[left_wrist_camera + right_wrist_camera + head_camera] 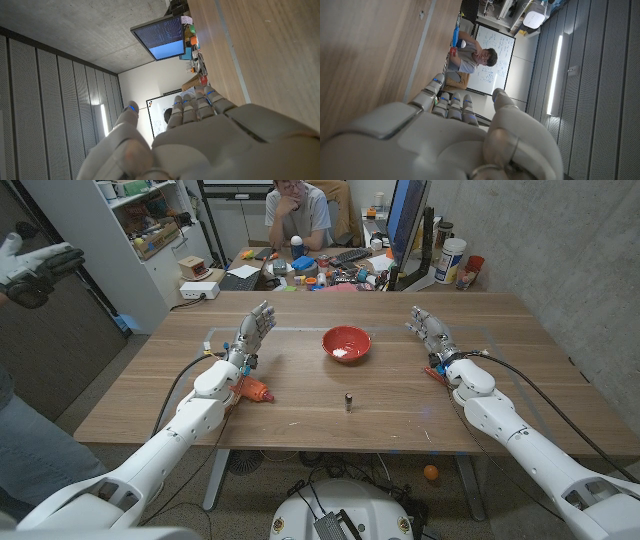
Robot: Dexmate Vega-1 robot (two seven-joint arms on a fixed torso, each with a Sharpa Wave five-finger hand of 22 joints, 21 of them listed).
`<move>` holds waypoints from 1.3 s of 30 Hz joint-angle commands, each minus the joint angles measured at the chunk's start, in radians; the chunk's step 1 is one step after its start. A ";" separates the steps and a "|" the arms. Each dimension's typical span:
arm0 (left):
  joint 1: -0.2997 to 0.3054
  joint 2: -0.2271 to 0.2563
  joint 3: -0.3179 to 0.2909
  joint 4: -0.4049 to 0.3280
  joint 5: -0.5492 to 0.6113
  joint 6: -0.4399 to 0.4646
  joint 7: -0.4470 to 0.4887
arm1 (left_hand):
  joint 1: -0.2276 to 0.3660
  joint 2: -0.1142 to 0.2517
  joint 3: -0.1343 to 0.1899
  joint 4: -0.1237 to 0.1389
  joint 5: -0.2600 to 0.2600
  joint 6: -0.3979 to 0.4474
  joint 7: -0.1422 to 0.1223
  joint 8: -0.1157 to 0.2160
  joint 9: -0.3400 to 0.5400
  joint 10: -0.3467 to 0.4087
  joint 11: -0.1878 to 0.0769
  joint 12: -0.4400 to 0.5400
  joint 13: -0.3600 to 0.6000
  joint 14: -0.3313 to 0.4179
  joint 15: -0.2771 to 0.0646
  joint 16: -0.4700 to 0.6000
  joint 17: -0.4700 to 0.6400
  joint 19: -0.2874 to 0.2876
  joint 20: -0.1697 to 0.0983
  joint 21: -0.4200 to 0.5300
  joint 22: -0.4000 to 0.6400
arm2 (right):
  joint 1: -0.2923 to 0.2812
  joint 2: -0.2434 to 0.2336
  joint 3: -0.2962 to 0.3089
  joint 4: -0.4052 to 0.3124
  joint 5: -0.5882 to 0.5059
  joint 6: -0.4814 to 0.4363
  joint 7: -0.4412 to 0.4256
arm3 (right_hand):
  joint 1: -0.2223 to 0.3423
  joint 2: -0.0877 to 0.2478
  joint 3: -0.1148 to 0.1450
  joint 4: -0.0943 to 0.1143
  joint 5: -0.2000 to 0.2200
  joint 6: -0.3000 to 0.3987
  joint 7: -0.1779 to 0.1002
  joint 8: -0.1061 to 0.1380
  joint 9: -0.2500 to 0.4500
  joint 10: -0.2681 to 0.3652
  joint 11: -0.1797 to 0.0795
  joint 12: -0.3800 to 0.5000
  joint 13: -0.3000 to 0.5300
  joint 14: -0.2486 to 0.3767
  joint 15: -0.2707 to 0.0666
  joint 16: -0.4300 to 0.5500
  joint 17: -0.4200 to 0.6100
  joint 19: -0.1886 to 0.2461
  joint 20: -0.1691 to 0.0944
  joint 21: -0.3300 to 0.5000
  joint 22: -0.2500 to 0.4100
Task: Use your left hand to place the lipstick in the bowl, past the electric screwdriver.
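Standing upright on the counter [300,412], the lipstick [348,401] is being left untouched between the red bowl [346,343] and the near edge; the left hand [254,330] and right hand [429,330] are being held open, empty, with the orange electric screwdriver [254,391] lying beside the left forearm.

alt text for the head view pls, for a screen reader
A small lipstick stands upright mid-table, in front of a red bowl. The left hand and right hand are open and hold nothing, at opposite sides. An orange electric screwdriver lies beside the left forearm.
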 commanded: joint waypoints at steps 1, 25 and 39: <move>-0.009 0.001 0.004 0.005 0.000 0.015 -0.005 | 0.009 0.001 0.004 -0.001 0.007 0.006 0.008 0.007 0.002 0.004 0.008 0.006 0.004 0.002 0.008 0.006 0.004 -0.003 0.009 0.005 0.005 | 0.003 0.002 -0.001 0.003 0.000 -0.003 -0.002 | 0.008 -0.002 0.006 0.001 0.005 0.009 -0.002 0.007 0.003 0.002 0.008 0.006 0.002 -0.002 0.007 0.006 0.001 0.007 0.002 0.004 0.001; 0.013 0.113 0.026 -0.118 0.104 0.075 0.026 | 0.053 0.035 0.031 -0.022 0.014 0.003 0.009 0.011 0.002 0.012 0.008 0.008 0.004 0.015 0.012 0.009 0.002 -0.002 0.019 0.006 0.004 | -0.011 0.004 -0.007 -0.014 0.004 -0.015 -0.005 | 0.007 -0.001 0.003 0.002 0.005 0.006 -0.004 0.008 0.003 0.002 0.007 0.004 0.001 0.000 0.009 0.001 0.002 -0.004 0.009 0.001 0.001; 0.024 0.200 0.049 -0.227 0.182 0.134 0.017 | 0.131 0.044 0.062 -0.062 0.019 -0.003 -0.002 0.018 0.003 0.023 -0.005 0.012 0.006 0.019 0.006 0.009 0.001 -0.010 0.018 0.003 0.003 | -0.009 0.006 -0.017 -0.022 -0.008 -0.014 -0.007 | 0.005 -0.001 0.001 0.003 0.004 -0.001 -0.008 0.006 0.003 0.001 0.006 0.002 0.001 0.000 0.009 -0.001 0.002 -0.012 0.011 -0.001 0.002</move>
